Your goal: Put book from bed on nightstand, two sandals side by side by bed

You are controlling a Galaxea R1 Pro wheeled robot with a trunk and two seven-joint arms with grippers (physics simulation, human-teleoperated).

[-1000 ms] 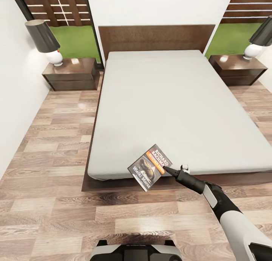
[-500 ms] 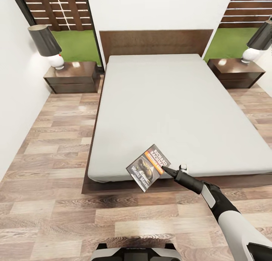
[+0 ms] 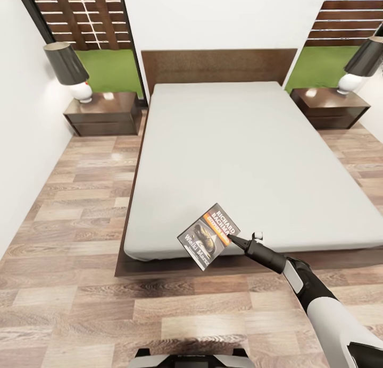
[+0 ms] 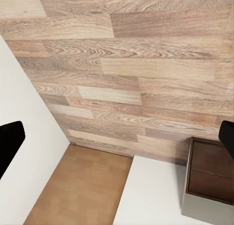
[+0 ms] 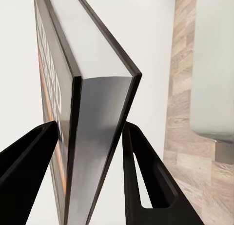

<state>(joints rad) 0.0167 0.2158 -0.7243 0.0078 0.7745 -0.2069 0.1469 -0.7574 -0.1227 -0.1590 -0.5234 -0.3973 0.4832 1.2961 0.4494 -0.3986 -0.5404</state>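
Right gripper (image 3: 232,240) clamped on one corner of the book (image 3: 209,235); the wrist view shows both fingers (image 5: 29,161) pressed against the covers (image 5: 92,137). Book is held tilted, off the mattress, over the foot edge of the bed (image 3: 223,160).

Left gripper (image 4: 117,137): fingers spread wide, nothing between them.

Risk: corner-only grip, so the book may pivot or slip during transport.

Nightstands (image 3: 103,113) (image 3: 330,107) flank the bed's headboard, each carrying a lamp (image 3: 72,70) (image 3: 359,67) that takes up part of its top. No sandals spotted.
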